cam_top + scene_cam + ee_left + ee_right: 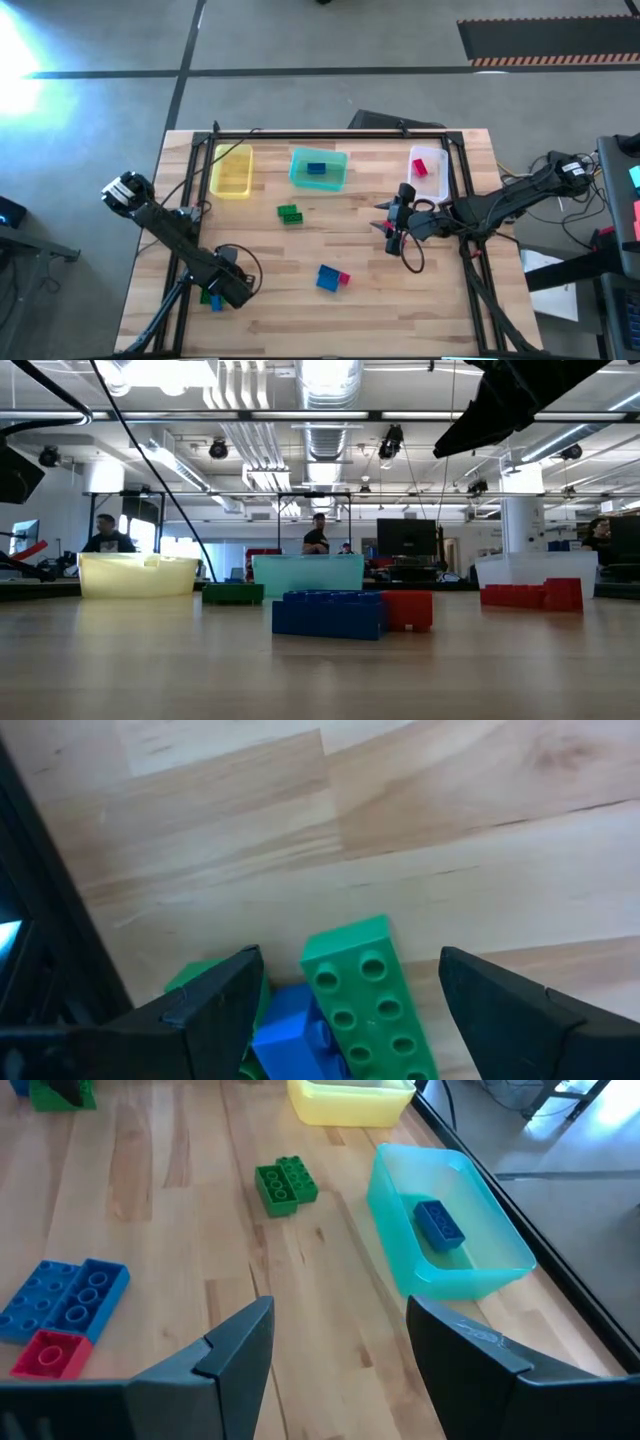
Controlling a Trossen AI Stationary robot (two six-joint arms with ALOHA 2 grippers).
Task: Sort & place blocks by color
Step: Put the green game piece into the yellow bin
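Note:
My left gripper [213,290] is low at the table's near left, open. Its fingers stand on either side of a green brick [365,1000], which lies against a blue brick [288,1032] and another green brick [195,975]. My right gripper [390,222] hangs open and empty right of the table's centre, above the wood [340,1320]. Two green bricks lie mid-table. Two blue bricks [326,277] with a red one [344,279] beside them lie nearer the front. The teal bin [318,168] holds a blue brick [439,1223]. The clear bin [428,165] holds a red brick [420,167].
A yellow bin [232,171] stands at the far left, next to the teal bin. A black frame rail [330,134] runs along the table's far edge and down both sides. People stand in the room beyond the table [316,535]. Bricks lie on the wood between the two arms.

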